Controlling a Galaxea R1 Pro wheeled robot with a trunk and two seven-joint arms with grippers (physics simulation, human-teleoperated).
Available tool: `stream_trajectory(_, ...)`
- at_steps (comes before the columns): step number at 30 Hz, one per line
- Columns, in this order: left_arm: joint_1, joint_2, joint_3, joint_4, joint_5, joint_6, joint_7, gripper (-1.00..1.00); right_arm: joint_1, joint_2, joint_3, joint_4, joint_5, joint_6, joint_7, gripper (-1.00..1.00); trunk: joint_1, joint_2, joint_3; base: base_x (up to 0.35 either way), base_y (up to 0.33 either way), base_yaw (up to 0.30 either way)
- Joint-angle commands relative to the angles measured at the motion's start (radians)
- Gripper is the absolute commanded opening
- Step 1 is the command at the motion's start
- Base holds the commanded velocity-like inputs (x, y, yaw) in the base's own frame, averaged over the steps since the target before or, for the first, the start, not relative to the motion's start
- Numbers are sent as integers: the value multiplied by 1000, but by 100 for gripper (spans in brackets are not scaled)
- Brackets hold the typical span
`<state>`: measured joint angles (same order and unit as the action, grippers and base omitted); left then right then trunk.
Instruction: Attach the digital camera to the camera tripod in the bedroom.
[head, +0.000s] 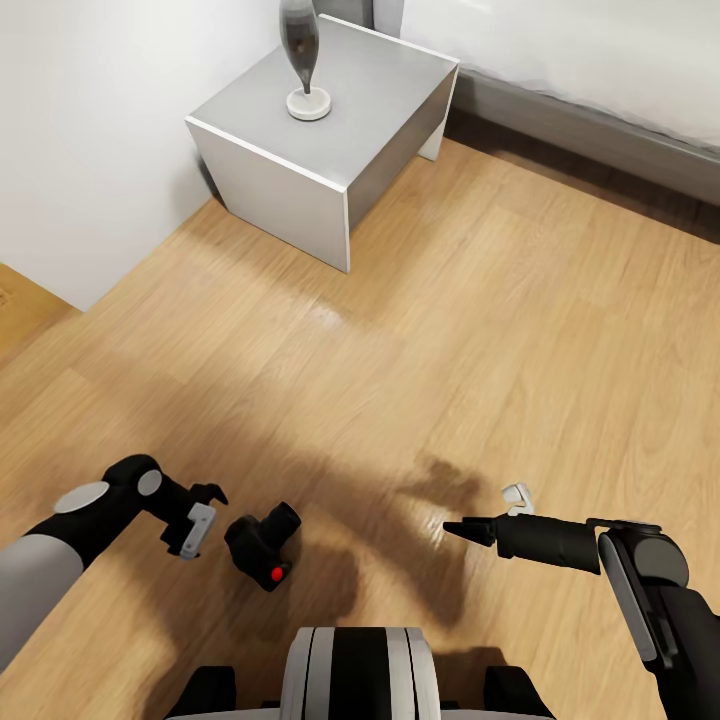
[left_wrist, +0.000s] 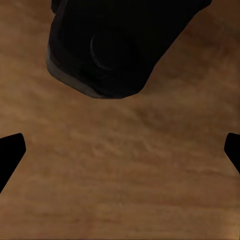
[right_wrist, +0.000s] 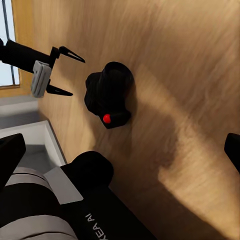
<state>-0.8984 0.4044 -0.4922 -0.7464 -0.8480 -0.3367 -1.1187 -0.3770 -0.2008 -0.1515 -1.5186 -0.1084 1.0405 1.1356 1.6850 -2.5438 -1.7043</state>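
Your left gripper (head: 212, 508) hangs wide open and empty, its fingertips (right_wrist: 75, 54) spread toward the digital camera (head: 262, 548) just to its right, not touching it. The camera lies on the wood plank floor (head: 480, 330), lens barrel (head: 282, 518) pointing far-right, red button (head: 277, 574) at its near end. Your right gripper (head: 462, 530) points left over the floor near a small white piece (head: 518, 495); you cannot tell how far its jaws stand apart. Open floor stretches far ahead to a white side table (head: 330, 130) by the wall (head: 90, 140) and the bed (head: 600, 70).
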Motion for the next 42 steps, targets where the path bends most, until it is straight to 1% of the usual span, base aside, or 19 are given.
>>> stream_trajectory(1, -1, -1, -3, 4, -3, -5, 6, 100, 0, 0, 0, 0, -5, 7, 0, 100, 0, 0, -1, 0, 0, 0)
stream_trajectory(3, -1, -4, -3, 5, -3, -5, 17, 100, 0, 0, 0, 0, -5, 7, 0, 100, 0, 0, -1, 0, 0, 0)
stream_trajectory(5, 0, -16, -3, 16, -15, -17, 29, 100, 1, 3, -6, 2, -8, 7, 0, 100, 0, 0, -1, 0, 0, 0)
stream_trajectory(9, 1, -38, -2, 10, -12, -27, 28, 100, 1, 4, -5, 2, -7, 7, 0, 100, 0, 0, -1, 0, 0, 0)
stream_trajectory(11, 1, -50, 0, -1, -1, -28, 17, 100, 1, 5, -5, 2, -5, 7, -1, 100, 0, 0, -1, 0, 0, 0)
stream_trajectory(13, 1, -48, 3, -12, 10, -39, 5, 100, 1, 7, -5, 3, -4, 7, -1, 100, 0, 0, -1, 0, 0, 0)
stream_trajectory(15, 1, -58, 7, -24, 22, -50, -6, 100, 1, 7, -5, 7, -1, 7, -2, 100, 0, 0, -1, 0, 0, 0)
stream_trajectory(18, 1, -62, 8, -40, 39, -67, -16, 100, 1, 7, -5, 8, 0, 7, -3, 100, 0, 0, -1, 0, 0, 0)
stream_trajectory(23, 1, -63, 8, -47, 67, -95, -19, 100, 1, 7, -5, 9, 1, 7, -3, 100, 0, 0, -1, 0, 0, 0)
stream_trajectory(35, 1, -49, 5, -41, 135, -162, -25, 100, 1, 6, -5, 10, 1, 7, -4, 100, 0, 0, -1, 0, 0, 0)
stream_trajectory(42, 1, -44, 6, -32, 170, -202, -56, 100, 1, 6, -5, 11, 1, 7, -4, 100, 0, 0, -1, 0, 0, 0)
